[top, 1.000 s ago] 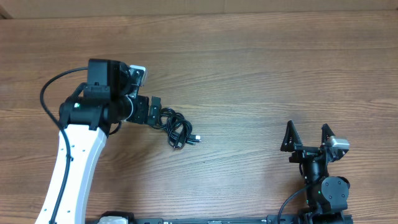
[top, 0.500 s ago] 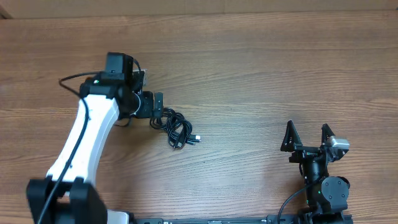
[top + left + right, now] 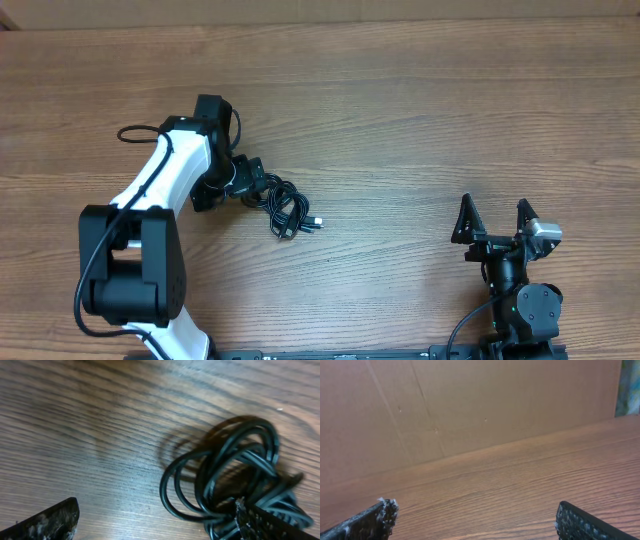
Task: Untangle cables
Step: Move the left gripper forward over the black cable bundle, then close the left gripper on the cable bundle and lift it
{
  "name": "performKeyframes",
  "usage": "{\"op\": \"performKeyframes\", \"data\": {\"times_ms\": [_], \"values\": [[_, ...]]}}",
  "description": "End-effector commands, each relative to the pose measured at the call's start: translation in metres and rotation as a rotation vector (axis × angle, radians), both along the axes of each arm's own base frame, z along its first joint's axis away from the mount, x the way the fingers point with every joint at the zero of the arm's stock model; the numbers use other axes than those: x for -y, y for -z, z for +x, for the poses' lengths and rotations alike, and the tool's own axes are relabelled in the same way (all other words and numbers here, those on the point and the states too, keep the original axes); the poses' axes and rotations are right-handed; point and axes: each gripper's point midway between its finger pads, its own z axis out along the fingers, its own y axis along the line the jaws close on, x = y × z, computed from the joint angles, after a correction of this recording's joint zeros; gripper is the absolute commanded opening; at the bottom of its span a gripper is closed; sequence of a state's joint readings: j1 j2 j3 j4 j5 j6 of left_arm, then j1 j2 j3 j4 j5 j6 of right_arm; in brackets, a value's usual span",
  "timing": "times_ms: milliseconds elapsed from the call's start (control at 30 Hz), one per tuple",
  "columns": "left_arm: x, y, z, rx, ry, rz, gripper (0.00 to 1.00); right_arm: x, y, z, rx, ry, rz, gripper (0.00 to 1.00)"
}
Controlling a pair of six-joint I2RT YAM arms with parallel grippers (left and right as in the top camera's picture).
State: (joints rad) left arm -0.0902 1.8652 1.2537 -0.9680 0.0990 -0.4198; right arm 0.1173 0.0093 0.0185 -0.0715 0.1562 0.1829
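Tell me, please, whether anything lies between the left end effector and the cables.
Nothing visible does. The open left end effector sits right at the edge of the cables on the table; in the wrist view one finger overlaps the loops.

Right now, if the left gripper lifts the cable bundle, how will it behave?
Probably floppy: the cables lie in thin, loose loops, so they would sag. Likely light; pushed, they would slide, not roll. Interlocked loops suggest the bundle lifts together.
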Motion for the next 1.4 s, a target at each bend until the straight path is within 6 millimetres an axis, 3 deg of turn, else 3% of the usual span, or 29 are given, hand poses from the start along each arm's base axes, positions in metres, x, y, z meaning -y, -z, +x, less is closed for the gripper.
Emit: {"op": "performKeyframes", "data": {"times_ms": [0, 367, 633, 667, 800, 933, 1133, 1267, 1367], "values": [[-0.005, 0.010, 0.002, -0.026, -0.013, 0.052, 1.00, 0.001, 0.002, 0.000, 0.001, 0.002, -0.002, 1.00], [-0.016, 0.040, -0.014, -0.145, -0.002, 0.123, 1.00, 0.001, 0.002, 0.000, 0.001, 0.002, -0.002, 1.00], [-0.014, 0.042, -0.003, -0.100, -0.005, 0.113, 1.00, 0.001, 0.002, 0.000, 0.001, 0.002, -0.002, 1.00], [-0.014, 0.042, -0.002, -0.097, -0.005, 0.113, 0.97, 0.001, 0.002, 0.000, 0.001, 0.002, -0.002, 1.00], [-0.014, 0.042, -0.001, -0.094, -0.004, 0.113, 0.45, 0.001, 0.002, 0.000, 0.001, 0.002, -0.002, 1.00], [-0.014, 0.042, 0.000, -0.089, -0.005, 0.112, 0.08, 0.001, 0.002, 0.000, 0.001, 0.002, -0.002, 1.00], [-0.002, 0.043, 0.004, -0.071, 0.015, 0.042, 0.04, 0.001, 0.002, 0.000, 0.001, 0.002, -0.002, 1.00], [0.048, 0.033, 0.018, 0.021, 0.197, -0.257, 0.04, 0.001, 0.002, 0.000, 0.001, 0.002, -0.002, 1.00], [0.087, 0.010, 0.031, 0.149, 0.343, -0.498, 0.04, 0.001, 0.002, 0.000, 0.001, 0.002, -0.002, 1.00]]}}
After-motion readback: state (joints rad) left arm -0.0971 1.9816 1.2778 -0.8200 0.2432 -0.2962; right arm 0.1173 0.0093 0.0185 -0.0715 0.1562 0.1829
